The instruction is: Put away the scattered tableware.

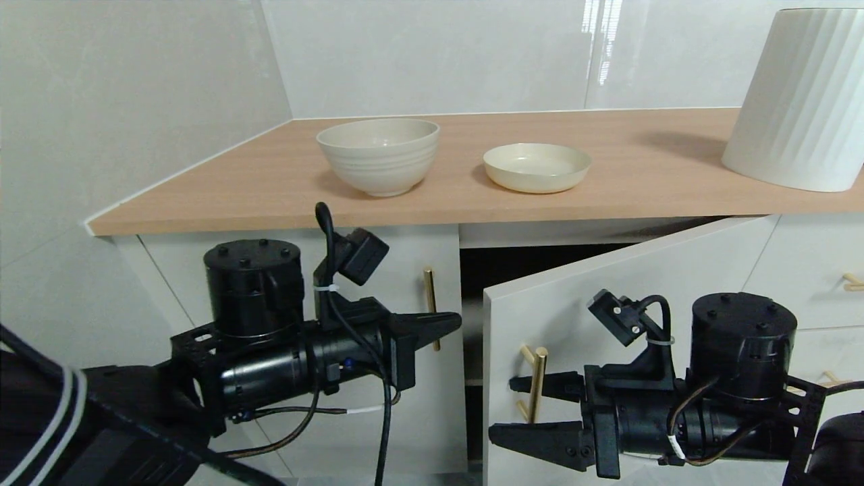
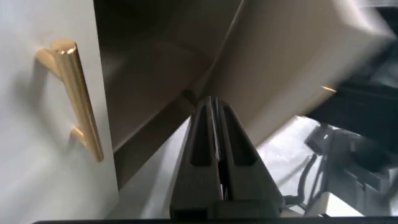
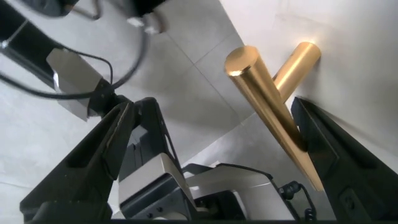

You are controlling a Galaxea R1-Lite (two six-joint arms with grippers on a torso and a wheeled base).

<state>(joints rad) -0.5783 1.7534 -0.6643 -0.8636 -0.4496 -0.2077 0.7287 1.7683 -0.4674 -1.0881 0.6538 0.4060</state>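
Note:
A cream ribbed bowl [image 1: 378,155] and a shallow cream dish [image 1: 536,167] stand on the wooden countertop [image 1: 236,189]. Below it, the right cabinet door [image 1: 607,297] stands partly open. My right gripper [image 1: 503,408] is open, its jaws on either side of that door's gold handle [image 1: 536,381]. In the right wrist view the handle [image 3: 273,106] lies against one finger [image 3: 336,155] of the gripper [image 3: 214,106]. My left gripper [image 1: 452,320] is shut and holds nothing, level with the left door's gold handle [image 1: 429,307]. In the left wrist view that gripper [image 2: 211,102] points into the dark cabinet opening, beside the handle [image 2: 74,99].
A tall white ribbed container [image 1: 803,101] stands at the countertop's right end. Drawers with gold pulls [image 1: 852,280] sit to the right of the open door. A tiled wall borders the counter on the left and behind.

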